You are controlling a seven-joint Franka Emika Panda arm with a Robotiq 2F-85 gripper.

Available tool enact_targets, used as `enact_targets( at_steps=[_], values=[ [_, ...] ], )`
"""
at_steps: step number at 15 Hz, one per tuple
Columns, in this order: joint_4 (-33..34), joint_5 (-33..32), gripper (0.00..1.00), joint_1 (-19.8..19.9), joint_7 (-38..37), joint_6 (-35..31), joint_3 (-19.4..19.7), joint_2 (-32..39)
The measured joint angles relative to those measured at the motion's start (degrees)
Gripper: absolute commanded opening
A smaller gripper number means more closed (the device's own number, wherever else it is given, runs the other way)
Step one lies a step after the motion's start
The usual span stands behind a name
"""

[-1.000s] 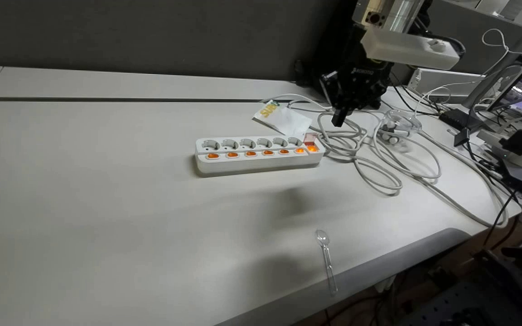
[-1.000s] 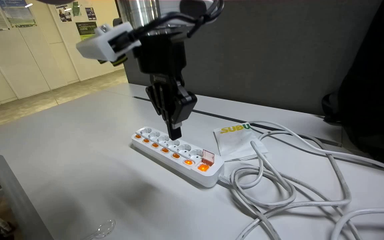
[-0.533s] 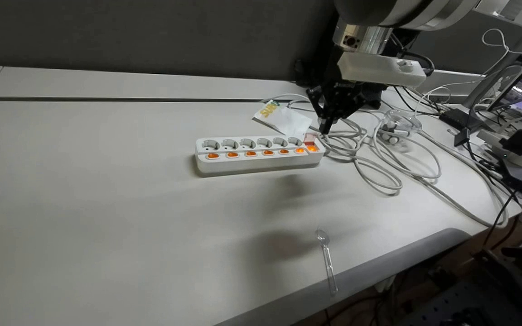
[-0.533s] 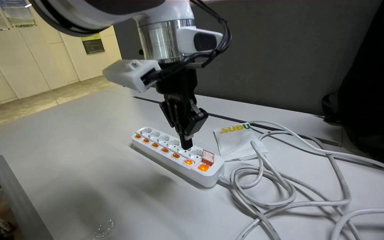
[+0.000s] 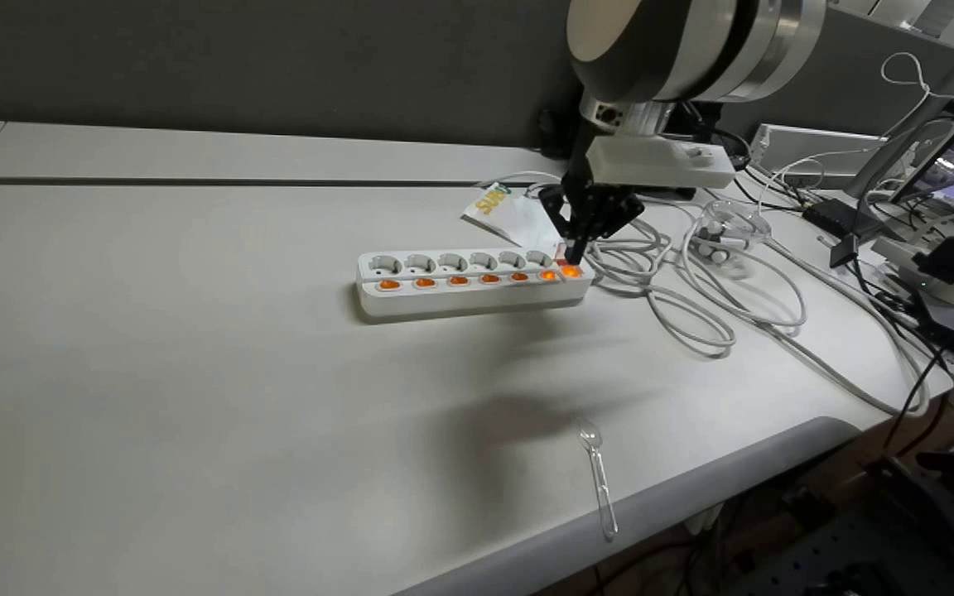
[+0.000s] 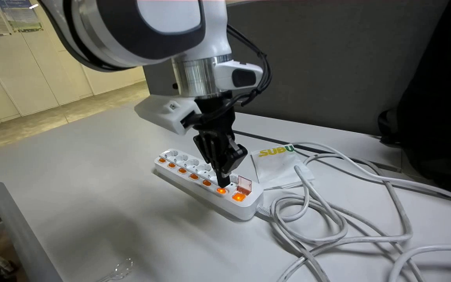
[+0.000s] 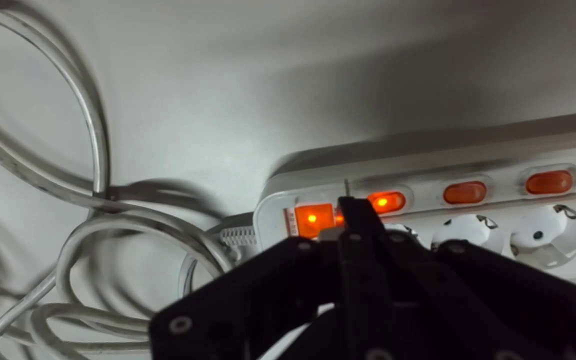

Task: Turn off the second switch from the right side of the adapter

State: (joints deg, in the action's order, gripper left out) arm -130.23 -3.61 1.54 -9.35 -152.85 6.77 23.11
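Well, on the broad pale grey table (image 5: 154,372) sits one long white plastic power strip (image 5: 477,305), and I count on it six round white sockets (image 5: 385,265) and seven switches: six small orange oval switches (image 5: 458,281) in a row, plus one larger orange square switch (image 6: 239,197) at the cable end, with a single see-through reddish cover (image 6: 244,184) raised beside it. Two of the seven glow, the square one and its neighbour, the lit oval switch (image 5: 548,276), second from the right in both exterior views (the other five are a duller orange). One black two-fingered gripper (image 6: 223,182), on a white and black jointed arm (image 6: 170,15), points down with its fingers pressed together, the tip right by that lit oval; in the wrist view it overlaps the oval's edge, though whether it touches I cannot tell. Just behind the strip lies one white paper packet (image 6: 282,166) lettered in yellow and green. Loops of pale grey cable (image 7: 99,155) sprawl past the strip's end, near one clear round plastic container (image 5: 734,222), and one clear plastic spoon (image 5: 599,476) reaches onto the table's darker edge.
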Motion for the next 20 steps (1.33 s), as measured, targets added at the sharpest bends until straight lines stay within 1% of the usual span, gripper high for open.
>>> enact_targets(
  at_steps=[7,17,20],
  values=[
    [1.05,0.09,0.0,-1.93,-0.15,-0.59,0.44,3.03],
    [1.95,0.58,0.0,-2.19,-0.19,-0.27,0.45,4.16],
    [2.85,1.73,0.0,-2.01,-0.12,1.26,0.34,4.48]
  ],
)
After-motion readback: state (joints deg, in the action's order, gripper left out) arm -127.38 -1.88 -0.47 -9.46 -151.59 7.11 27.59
